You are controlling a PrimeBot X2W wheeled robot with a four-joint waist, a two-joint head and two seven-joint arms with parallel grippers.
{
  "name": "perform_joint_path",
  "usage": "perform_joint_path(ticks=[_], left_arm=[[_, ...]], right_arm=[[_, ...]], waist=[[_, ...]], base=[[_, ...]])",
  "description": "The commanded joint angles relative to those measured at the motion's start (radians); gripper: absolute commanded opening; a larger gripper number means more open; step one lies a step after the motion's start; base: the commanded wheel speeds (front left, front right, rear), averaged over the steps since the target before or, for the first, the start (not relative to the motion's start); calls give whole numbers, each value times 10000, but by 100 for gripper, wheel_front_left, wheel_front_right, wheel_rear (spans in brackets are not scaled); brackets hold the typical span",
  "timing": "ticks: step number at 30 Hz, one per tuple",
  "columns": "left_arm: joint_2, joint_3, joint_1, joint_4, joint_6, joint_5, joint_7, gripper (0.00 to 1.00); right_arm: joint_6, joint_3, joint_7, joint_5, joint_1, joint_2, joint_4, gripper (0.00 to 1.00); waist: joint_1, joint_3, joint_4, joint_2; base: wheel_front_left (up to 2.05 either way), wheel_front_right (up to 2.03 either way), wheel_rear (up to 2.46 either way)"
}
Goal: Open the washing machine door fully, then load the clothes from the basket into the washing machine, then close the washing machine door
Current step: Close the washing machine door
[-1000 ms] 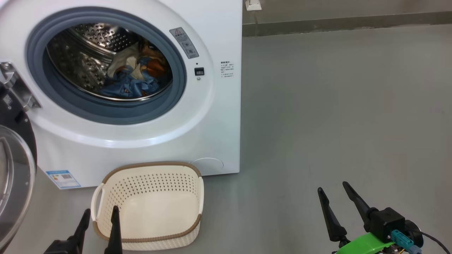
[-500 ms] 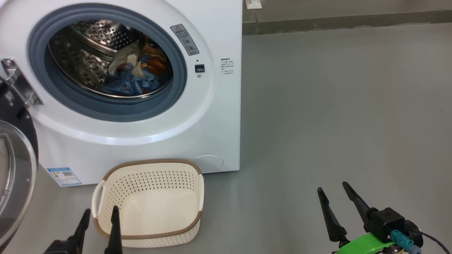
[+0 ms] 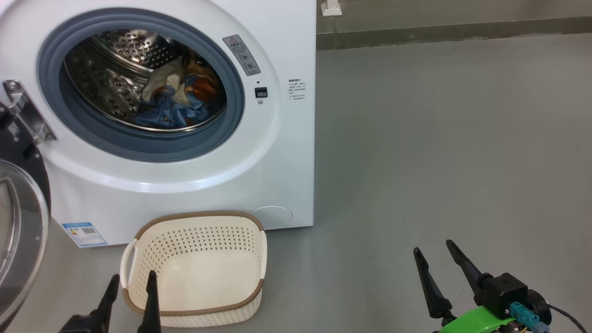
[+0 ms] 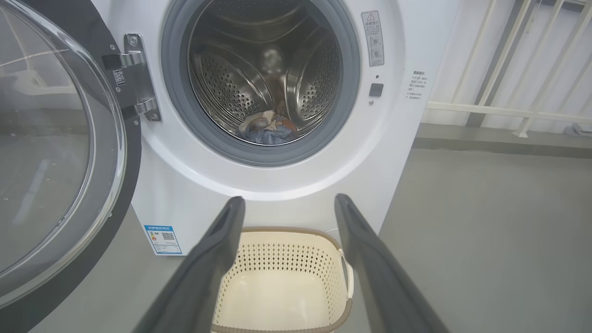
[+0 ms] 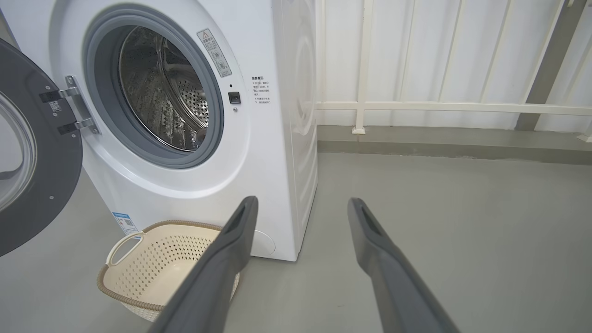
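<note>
The white washing machine (image 3: pixel 286 152) (image 4: pixel 402 138) (image 5: pixel 273 152) stands with its round black washing machine door (image 3: pixel 18 222) (image 4: pixel 55 152) (image 5: pixel 32 152) swung wide to the left. The clothes (image 3: pixel 178 99) (image 4: pixel 266 129), blue, cream and orange, lie bunched in the steel drum. On the floor in front sits the cream basket (image 3: pixel 199 270) (image 4: pixel 282 282) (image 5: pixel 157 266), with nothing inside it. My left gripper (image 3: pixel 132 280) (image 4: pixel 286 206) hovers open at the basket's near left corner, holding nothing. My right gripper (image 3: pixel 432 247) (image 5: pixel 300 206) hangs open over bare floor far to the right.
Grey floor (image 3: pixel 439 138) stretches to the right of the machine. White railing bars (image 5: pixel 416 106) and a low kerb (image 5: pixel 439 148) run along the back wall. The open door takes up the space left of the machine.
The picture has shifted slightly up and down, so the camera moved. Both grippers stay open in the same places; nothing else has changed.
</note>
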Motion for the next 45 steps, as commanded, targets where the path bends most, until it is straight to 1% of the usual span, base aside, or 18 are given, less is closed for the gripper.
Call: perform_joint_path(ticks=[1,7,15,17,18,28,38,45], left_arm=[[68,320,-399,-201,-26,95,-65,100],[67,257,-414,-183,-26,106,-65,100],[67,162,-381,-156,-26,150,-65,100],[67,171,-348,-159,-26,173,-65,100],[67,197,-310,-165,-26,200,-65,100],[131,388,-116,-252,-27,302,-65,100],[360,439,-47,-313,-27,407,-65,100],[396,749,16,-678,98,328,-65,100]], right_arm=[[16,279,-120,37,-348,-27,-196,100],[16,291,-120,46,-328,-27,-207,100],[16,449,-120,136,-218,-27,-240,100],[16,536,-120,180,-205,-27,-244,100],[16,596,-120,201,-184,-27,-220,100],[16,979,-120,430,-117,-27,-267,100],[16,1253,-120,787,-80,-27,-345,100],[16,1883,-120,877,-548,-27,-260,100]], waist=[[0,-10,-3,0],[0,-38,46,0],[0,-124,604,0],[0,-140,840,0],[0,-164,1106,0],[0,-294,2701,0],[0,-432,4268,0],[0,-148,4639,0]], base=[[0,0,0],[0,0,0],[0,0,0],[0,0,0],[0,0,0],[0,0,0],[0,0,0],[0,0,0]])
